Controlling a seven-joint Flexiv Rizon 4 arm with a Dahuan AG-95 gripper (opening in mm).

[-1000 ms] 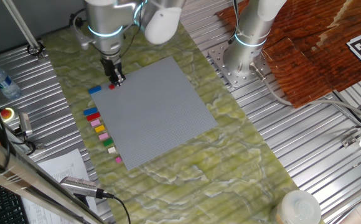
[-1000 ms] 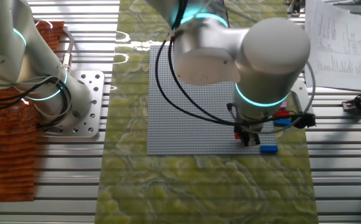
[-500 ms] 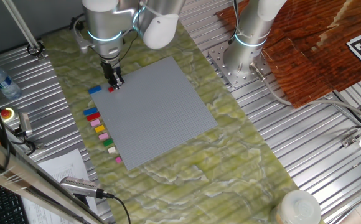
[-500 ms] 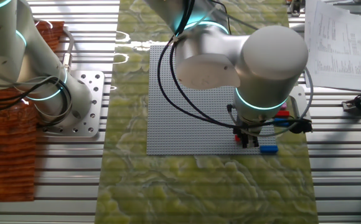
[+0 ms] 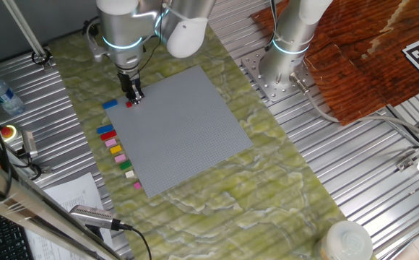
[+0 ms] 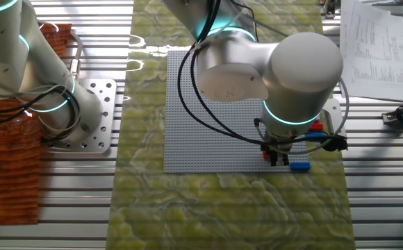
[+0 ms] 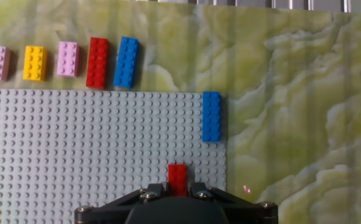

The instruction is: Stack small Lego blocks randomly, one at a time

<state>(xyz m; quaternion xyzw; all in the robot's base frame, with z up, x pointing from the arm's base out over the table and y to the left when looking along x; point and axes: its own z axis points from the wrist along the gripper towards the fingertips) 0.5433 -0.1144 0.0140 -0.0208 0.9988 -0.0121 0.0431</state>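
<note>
hand view: claw grips red brick on baseplate.

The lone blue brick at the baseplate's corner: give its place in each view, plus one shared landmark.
One fixed view: lone blue brick, upper left, on the baseplate left of the gripper.
The other fixed view, lower right, on the baseplate.
Hand view, centre, at the baseplate's right edge.
Shared landmark: the red brick between the fingers.
</note>
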